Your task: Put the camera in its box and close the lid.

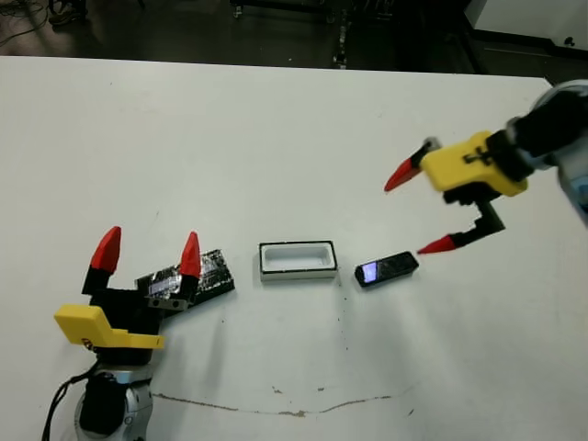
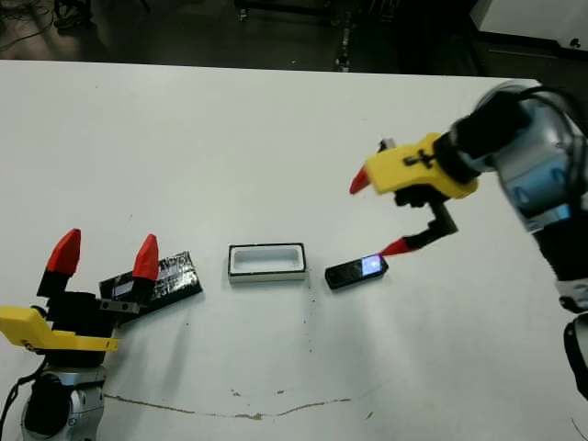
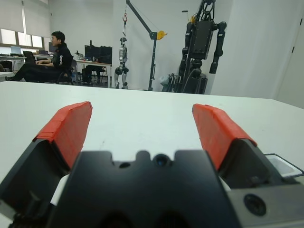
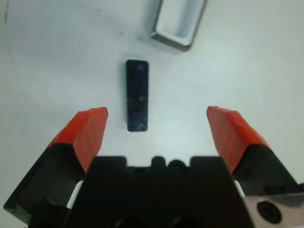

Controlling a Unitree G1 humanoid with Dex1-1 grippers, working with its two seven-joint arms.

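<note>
Here the right gripper point(image 4: 156, 126) hangs with jaws spread wide above the camera point(image 4: 137, 94), which lies flat on the counter point(image 1: 276, 138) just beside the empty box point(image 1: 297, 260). A thin, stiff, likely light slab with a slick face: pinch its long edges. The left gripper point(image 1: 147, 250), also spread, rests at the lid point(image 1: 207, 273).

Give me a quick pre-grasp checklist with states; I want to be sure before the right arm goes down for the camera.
1. Right gripper open: ok.
2. Camera lined up between its fingers in the right wrist view: ok.
3. Camera lying flat on the table, apart from the box: ok.
4. Box empty: ok.
5. Lid off the box: ok.
6. Left gripper open, holding nothing: ok.
</note>
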